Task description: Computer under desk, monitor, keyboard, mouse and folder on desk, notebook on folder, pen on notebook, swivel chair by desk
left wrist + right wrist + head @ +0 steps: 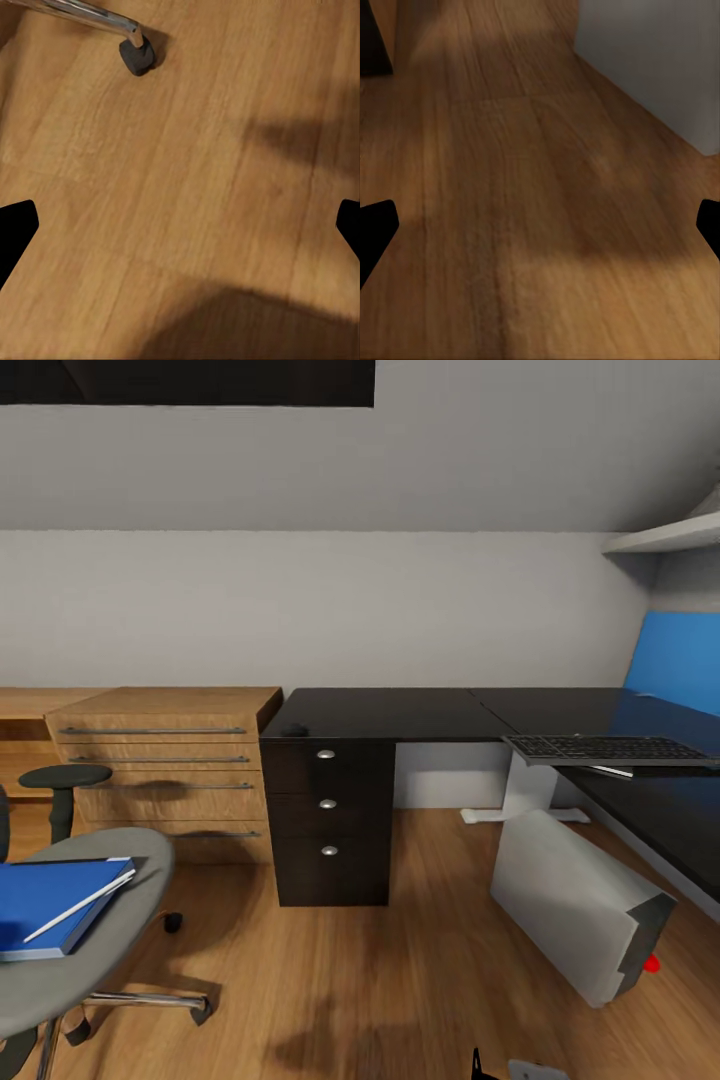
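1. Tabletop (400, 712): black, my landmark; keyboard (608, 748) on its right wing, mouse (294, 730) at its left edge.
2. Computer (575, 900): on the floor (400, 960), tilted, below the tabletop's right wing.
3. Chair (70, 950): left of the tabletop, carrying folder (55, 905) with pen (80, 905) on top.
4. Left claw (180, 225) and right claw (540, 225): I see both spread wide, holding nothing, over the floor.

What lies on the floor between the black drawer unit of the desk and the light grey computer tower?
In the head view, only bare wooden floor lies between the black drawer unit and the light grey computer tower.
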### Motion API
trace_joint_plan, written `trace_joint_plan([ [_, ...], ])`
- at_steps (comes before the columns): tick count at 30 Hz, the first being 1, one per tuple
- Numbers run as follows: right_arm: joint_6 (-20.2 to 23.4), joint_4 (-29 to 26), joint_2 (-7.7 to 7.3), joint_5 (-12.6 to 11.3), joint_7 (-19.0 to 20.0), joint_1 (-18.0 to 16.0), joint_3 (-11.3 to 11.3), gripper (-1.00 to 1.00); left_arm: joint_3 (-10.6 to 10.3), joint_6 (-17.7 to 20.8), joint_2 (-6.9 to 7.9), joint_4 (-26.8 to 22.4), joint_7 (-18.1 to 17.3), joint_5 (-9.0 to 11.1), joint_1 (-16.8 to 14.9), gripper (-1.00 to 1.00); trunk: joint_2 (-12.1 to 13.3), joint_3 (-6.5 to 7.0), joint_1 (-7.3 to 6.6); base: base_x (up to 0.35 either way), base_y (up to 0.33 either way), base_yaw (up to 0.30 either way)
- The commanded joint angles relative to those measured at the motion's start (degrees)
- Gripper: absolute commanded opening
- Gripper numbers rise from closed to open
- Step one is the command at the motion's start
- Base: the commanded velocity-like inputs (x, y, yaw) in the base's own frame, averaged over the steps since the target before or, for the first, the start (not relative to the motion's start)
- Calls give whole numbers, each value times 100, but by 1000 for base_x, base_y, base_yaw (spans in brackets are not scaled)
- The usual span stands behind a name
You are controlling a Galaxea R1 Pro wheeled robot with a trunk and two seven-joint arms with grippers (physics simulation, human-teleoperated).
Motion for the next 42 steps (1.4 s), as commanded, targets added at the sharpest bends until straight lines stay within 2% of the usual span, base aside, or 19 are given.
trace_joint_plan([
  [1,-21,6,-3,-30,-36,-4,27,100,-12,15,2,-6,32,33,0,100,0,18,-3,0,0,0],
  [12,-23,20,0,-35,-36,-2,29,100,-11,37,-1,34,24,33,0,100,14,262,-32,0,0,0],
  [13,-23,24,4,-37,-36,-4,32,100,-11,38,-56,269,20,33,5,100,16,284,-34,0,0,0],
  [23,-23,149,13,-37,-35,-4,36,100,-11,31,-168,824,-36,33,6,100,29,506,-60,0,0,0],
  [27,-53,356,14,-46,-30,-4,31,100,-10,30,-180,960,-347,33,0,100,34,594,-70,0,0,0],
  [29,-101,552,15,-65,-33,-15,25,100,-5,25,-181,1200,-852,33,-72,100,76,634,-95,0,0,0],
  [31,-110,692,17,-73,-34,-29,22,100,-4,26,-179,1387,-1091,38,-169,100,156,670,-139,0,0,0],
  [36,-122,1150,16,-86,-31,-107,20,100,-1,16,-183,1826,-1296,41,-401,100,357,760,-249,0,0,0],
  [37,-149,1507,6,-95,-28,-335,4,100,3,8,-182,2134,-1348,47,-562,100,397,778,-271,0,0,0],
  [38,-161,1595,4,-99,-29,-412,-3,100,4,3,-183,2233,-1357,48,-613,100,437,796,-293,0,0,0],
  [41,-309,1735,20,-106,-28,-527,12,100,10,-21,-178,2460,-1371,55,-756,100,557,850,-358,0,0,0],
  [42,-410,1785,27,-84,162,-547,34,100,14,-91,-177,2512,-1373,54,-790,100,597,868,-380,0,0,0],
])
